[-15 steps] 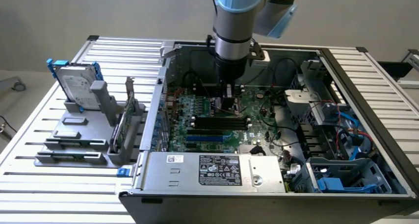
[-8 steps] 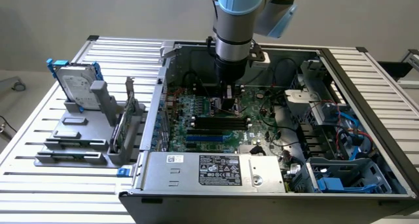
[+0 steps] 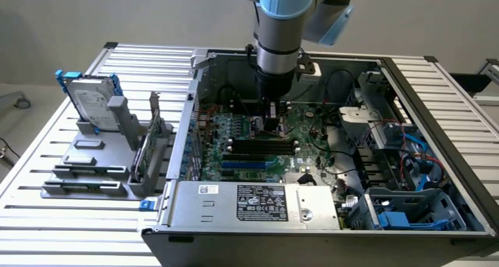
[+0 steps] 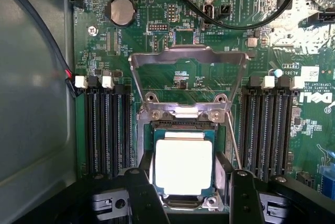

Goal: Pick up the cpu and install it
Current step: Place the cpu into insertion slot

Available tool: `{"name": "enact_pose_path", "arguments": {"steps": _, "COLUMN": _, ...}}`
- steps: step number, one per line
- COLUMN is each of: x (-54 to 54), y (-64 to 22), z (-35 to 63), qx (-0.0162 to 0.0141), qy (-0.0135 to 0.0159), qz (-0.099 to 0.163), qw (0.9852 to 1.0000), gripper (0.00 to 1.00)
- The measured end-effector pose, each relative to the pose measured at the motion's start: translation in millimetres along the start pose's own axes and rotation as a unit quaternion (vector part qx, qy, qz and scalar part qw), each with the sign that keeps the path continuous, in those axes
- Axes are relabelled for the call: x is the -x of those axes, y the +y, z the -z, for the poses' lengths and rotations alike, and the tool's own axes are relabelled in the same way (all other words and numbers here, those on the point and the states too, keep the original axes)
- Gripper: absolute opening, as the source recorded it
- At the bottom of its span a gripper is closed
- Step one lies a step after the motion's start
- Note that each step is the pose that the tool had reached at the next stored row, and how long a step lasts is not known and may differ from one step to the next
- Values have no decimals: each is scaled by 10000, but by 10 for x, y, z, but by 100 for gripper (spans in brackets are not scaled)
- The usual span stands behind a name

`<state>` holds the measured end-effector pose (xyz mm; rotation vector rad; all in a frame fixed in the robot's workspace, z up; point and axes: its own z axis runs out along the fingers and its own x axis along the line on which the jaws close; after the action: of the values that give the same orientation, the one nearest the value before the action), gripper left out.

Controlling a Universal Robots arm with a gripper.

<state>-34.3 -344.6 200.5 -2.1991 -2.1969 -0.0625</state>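
**A:** Cpu (image 4: 183, 164) first: where does it sit?

**B:** Flat over the socket (image 4: 183, 125) on the green board (image 4: 94, 51), with its bright metal top facing up and square to the socket's rim. I cannot tell whether it is fully seated.

**A:** And the gripper (image 4: 184, 174)?

**B:** Down inside the open computer case (image 3: 312, 243), on the end of the arm (image 3: 281, 39). Its two black fingers (image 4: 140, 198) stand one on each side of the cpu, jaws closed against its opposite edges.

**A:** The socket's metal frame (image 4: 188, 55)?

**B:** Swung open, lying back over the board, with a round coin battery (image 4: 121, 11) beyond it.

**A:** What flanks the socket?

**B:** Black memory slots (image 4: 107, 130), a bank on each side, with white clips at their ends.

**A:** Outside the case?

**B:** On the exterior view's left, a hard drive (image 3: 87, 100) with a blue bracket stands upright in a grey rack (image 3: 86, 167) on the slatted table (image 3: 47, 220), well apart from the gripper.
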Motion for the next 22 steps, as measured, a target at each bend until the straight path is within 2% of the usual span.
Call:
{"name": "enact_pose_path", "arguments": {"steps": 15, "x": -34, "y": 4, "z": -34, "qx": 0, "qy": 1, "qz": -9, "qw": 10000, "gripper": 55}}
{"name": "enact_pose_path", "arguments": {"steps": 22, "x": -38, "y": 7, "z": -34, "qx": 1, "qy": -23, "qz": -16, "qw": 10000, "gripper": 55}}
